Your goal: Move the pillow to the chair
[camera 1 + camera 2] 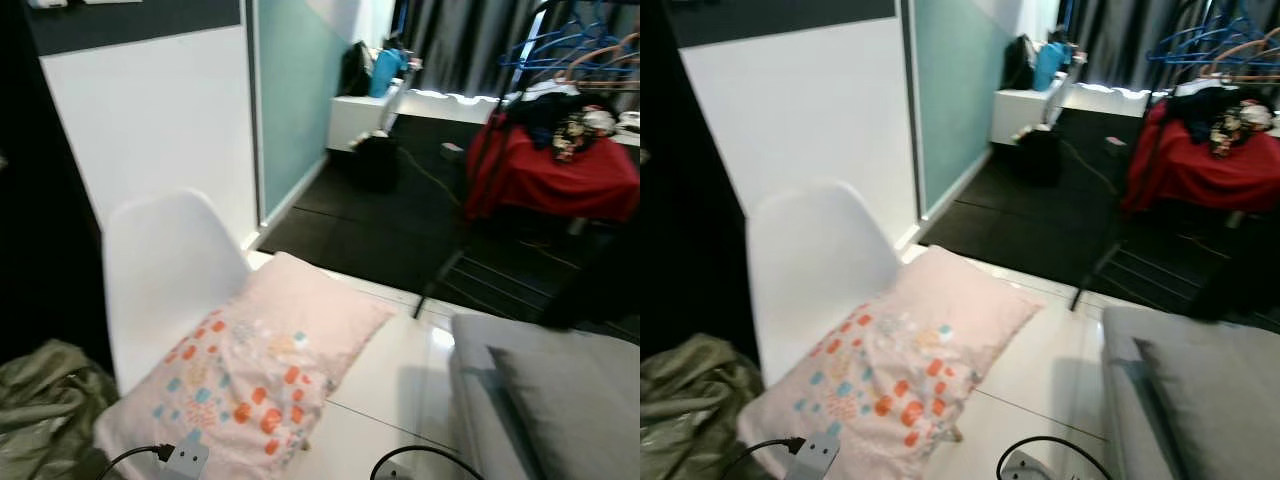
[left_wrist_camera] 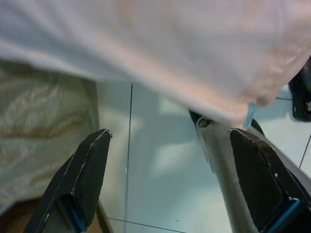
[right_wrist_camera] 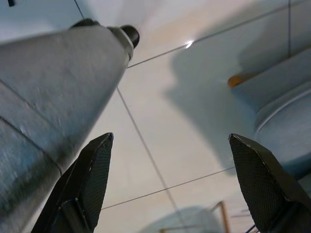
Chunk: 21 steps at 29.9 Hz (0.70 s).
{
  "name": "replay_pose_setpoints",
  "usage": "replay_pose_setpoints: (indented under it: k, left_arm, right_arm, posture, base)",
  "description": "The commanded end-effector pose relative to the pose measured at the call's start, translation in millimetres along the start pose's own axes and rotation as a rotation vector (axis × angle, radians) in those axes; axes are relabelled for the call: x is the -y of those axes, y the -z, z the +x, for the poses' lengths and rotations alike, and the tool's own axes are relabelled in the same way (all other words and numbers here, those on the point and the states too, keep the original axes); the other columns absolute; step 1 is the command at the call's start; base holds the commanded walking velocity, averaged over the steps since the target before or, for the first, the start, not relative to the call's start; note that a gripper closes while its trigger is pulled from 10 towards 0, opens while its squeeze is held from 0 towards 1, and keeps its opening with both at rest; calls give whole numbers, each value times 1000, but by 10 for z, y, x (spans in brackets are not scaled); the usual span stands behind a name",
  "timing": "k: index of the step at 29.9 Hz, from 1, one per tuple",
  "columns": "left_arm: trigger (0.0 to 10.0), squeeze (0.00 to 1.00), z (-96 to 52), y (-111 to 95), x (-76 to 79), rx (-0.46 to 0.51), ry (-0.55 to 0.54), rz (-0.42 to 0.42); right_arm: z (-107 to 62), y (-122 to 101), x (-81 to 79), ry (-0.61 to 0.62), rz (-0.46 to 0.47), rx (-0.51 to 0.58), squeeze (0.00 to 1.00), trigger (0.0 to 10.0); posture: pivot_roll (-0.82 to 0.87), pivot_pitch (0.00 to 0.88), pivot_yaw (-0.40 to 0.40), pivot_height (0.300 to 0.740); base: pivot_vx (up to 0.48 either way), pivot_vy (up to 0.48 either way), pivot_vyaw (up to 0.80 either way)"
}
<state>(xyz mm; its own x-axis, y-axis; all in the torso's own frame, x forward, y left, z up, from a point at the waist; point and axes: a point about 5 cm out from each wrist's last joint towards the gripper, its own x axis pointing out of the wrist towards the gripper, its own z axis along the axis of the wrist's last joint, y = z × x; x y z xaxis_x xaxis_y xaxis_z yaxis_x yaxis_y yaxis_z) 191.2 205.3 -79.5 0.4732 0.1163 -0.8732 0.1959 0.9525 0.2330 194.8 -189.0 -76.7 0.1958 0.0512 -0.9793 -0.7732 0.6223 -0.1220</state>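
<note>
A home: sofa [image 1: 540, 390], clothes rack [image 1: 560, 60], tiled floor [image 1: 390, 380].

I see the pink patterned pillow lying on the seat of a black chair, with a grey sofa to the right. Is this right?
Not quite: the chair is white, not black, as the left eye view shows. The rest holds: the pink patterned pillow lies on its seat, and the grey sofa stands to the right.

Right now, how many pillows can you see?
2. A pink pillow with orange and blue spots lies on the white chair, sticking out past its seat. A grey pillow lies on the grey sofa to the right. More may be hidden out of view.
</note>
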Motion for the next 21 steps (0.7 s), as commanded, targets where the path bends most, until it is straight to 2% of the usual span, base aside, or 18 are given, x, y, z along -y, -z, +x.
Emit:
replay_pose_setpoints:
  k: [1,6,14,21]
  left_arm:
    - [10000,0,1,-71,4,30,3,-16]
    - [10000,0,1,-74,9,42,9,-35]
    - [10000,0,0,-87,24,57,30,-56]
    - [10000,0,0,-94,32,55,44,-63]
  right_arm:
    - [-2,12,6,1,3,-5,0,10000]
    - [-2,11,7,1,3,-3,0,10000]
    - [-2,-10,21,28,51,51,0,10000]
    - [-7,-15,44,54,65,60,0,10000]
  posture:
    - [-89,0,-88,740]
    - [-90,0,-88,740]
    - [-92,0,-89,740]
    - [-96,0,-90,740]
  base:
    - [0,0,0]
    - [0,0,0]
    - [0,0,0]
    - [0,-376,0]
